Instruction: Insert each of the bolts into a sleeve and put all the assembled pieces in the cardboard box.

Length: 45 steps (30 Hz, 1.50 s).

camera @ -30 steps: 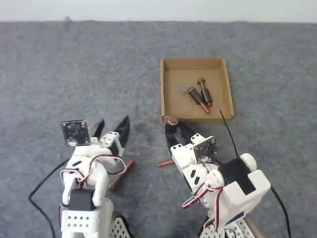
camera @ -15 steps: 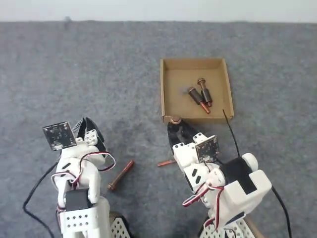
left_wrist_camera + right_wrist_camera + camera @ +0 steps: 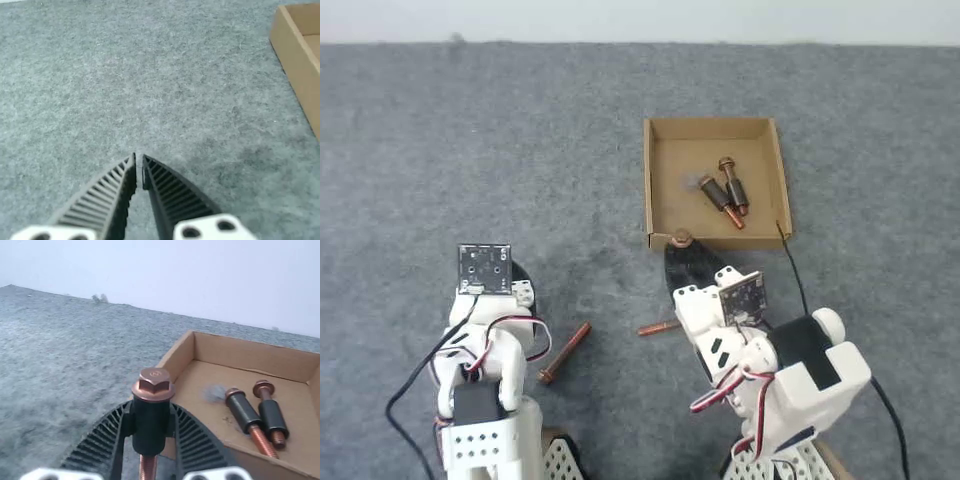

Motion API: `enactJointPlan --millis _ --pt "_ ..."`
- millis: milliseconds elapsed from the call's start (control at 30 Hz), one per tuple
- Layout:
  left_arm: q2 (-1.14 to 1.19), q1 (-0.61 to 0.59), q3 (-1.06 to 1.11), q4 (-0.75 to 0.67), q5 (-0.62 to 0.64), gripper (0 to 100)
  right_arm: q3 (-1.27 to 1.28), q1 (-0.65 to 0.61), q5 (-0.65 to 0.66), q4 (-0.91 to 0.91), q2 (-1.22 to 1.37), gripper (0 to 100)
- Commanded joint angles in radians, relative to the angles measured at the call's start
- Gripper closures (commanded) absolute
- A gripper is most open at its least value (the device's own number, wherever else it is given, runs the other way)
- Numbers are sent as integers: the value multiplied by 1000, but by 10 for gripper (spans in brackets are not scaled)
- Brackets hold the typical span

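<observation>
Nearest the arm bases, on the grey carpet (image 3: 470,150), you have a loose bolt (image 3: 565,352) lying slantwise just beside the left arm, bare copper with no sleeve on it. A second copper shank (image 3: 658,327) pokes out from under the right arm; its far end is hidden by that arm, so you cannot tell whether it carries a sleeve. Your left gripper (image 3: 139,160) has its fingers drawn together with only a thin slit between the tips and nothing in them, over bare carpet. From the high view it is mostly covered by its own wrist camera (image 3: 484,268). Further on, your right gripper (image 3: 151,410) is clamped on a black sleeve (image 3: 150,427) with a bolt through it, held upright: hexagonal copper head (image 3: 153,383) on top, threaded shank running down out of the picture. It sits right at the near wall of the cardboard box (image 3: 647,180); you cannot tell whether it touches. Beyond, inside the box, two assembled pieces (image 3: 720,194) lie side by side, close together at their tips, each a copper bolt in a black sleeve
</observation>
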Motion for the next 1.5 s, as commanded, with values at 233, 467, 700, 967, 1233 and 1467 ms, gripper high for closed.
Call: enactJointPlan --millis 233,467,700,967,1233,1467 --pt "11 2 -12 -8 35 974 -41 35 15 1 -48 993" --pt "12 2 -12 -9 31 974 -57 133 15 1 -50 993" --pt "12 2 -12 -11 31 974 -52 140 15 1 -74 993" --pt "11 2 -12 -12 34 974 -48 225 11 315 -404 993" --pt "11 2 -12 -12 31 976 -157 263 12 1007 -842 993" --pt "11 2 -12 -12 29 976 -342 280 14 1455 -987 993"
